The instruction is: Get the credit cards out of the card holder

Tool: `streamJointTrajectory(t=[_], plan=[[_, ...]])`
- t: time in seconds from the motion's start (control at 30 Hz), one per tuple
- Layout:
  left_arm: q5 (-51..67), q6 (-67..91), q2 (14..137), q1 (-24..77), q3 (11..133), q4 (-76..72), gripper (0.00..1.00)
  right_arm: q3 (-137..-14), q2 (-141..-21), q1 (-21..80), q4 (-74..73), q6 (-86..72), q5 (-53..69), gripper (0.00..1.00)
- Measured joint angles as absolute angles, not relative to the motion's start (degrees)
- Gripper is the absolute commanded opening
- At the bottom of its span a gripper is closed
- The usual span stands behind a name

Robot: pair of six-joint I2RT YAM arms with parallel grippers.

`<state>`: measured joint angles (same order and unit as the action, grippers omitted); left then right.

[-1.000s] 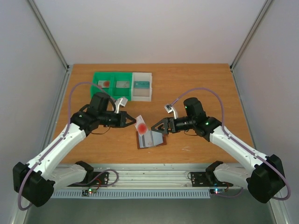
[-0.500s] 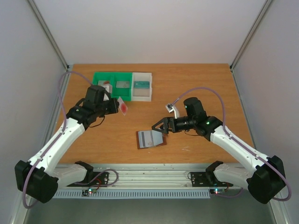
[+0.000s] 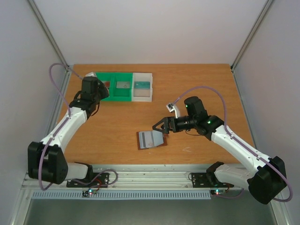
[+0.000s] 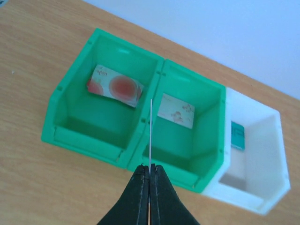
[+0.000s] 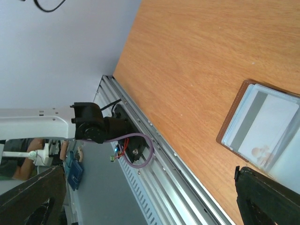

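Left fingers [image 4: 138, 197] clamp seemingly a card [image 4: 150, 136] edge-on, long axis straight ahead; right fingers [image 5: 28, 199] splayed.

This looks like a robot lab. A left arm [image 3: 63, 133] and a right arm [image 3: 236, 143] are bolted to a metal rail [image 3: 150, 176] at the 6 o'clock edge of a wooden table [image 3: 197, 84]. Plain white walls [image 3: 150, 33] stand close around it, with metal poles [image 3: 49, 35] at the corners. Purple wires [image 3: 58, 65] loop off the arms, and tiny lights [image 3: 89, 192] glow by the rail.

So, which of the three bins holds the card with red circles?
The left green bin, farthest from the white bin; the others hold a pale card and a teal card.
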<state>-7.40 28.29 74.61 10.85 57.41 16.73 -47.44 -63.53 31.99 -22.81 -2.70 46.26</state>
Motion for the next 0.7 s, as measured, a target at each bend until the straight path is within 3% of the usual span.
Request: streamJointTrajectory(t=[0.7], plan=[[-5.1,28.93,100.18,1.67,65.84,-2.55,0.0,-49.12,-64.16,31.99,-26.35,-2.68,43.86,0.98]])
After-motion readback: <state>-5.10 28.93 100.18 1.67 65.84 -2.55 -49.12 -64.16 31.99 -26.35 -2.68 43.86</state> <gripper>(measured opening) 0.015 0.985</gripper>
